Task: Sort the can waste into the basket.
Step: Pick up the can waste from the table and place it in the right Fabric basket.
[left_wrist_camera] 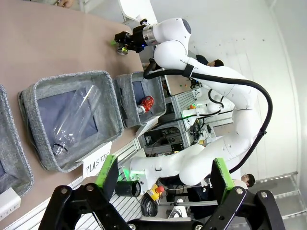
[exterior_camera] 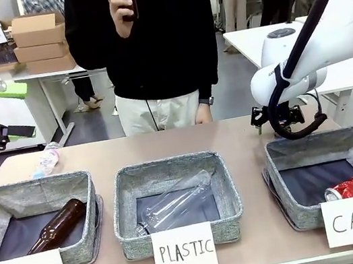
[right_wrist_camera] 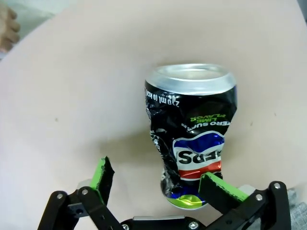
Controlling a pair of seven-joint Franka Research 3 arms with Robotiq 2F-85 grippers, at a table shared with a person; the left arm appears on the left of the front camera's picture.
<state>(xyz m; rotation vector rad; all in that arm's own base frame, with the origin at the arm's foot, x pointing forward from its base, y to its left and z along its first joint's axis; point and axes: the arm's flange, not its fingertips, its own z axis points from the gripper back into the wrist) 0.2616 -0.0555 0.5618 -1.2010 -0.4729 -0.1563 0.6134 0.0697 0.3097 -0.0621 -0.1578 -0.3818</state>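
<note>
Our right pincer [right_wrist_camera: 159,179] stands spread around the crumpled dark can [right_wrist_camera: 192,134], upright on the bench [right_wrist_camera: 72,96] beyond the basket [exterior_camera: 328,139]; sitting off-centre, it may tip as we close.

The white, round-shelled right arm [exterior_camera: 289,50] carries small grey lettering on its casing and a dark round cap on top. A thick black cable [exterior_camera: 299,129] loops under its wrist. The right gripper [right_wrist_camera: 157,172] is a black metal linkage with silver screws [right_wrist_camera: 193,224] at its pivots and bright green pads [right_wrist_camera: 101,175], one ragged along its edge. The left gripper [left_wrist_camera: 164,165] has the same black links and green pads.
</note>
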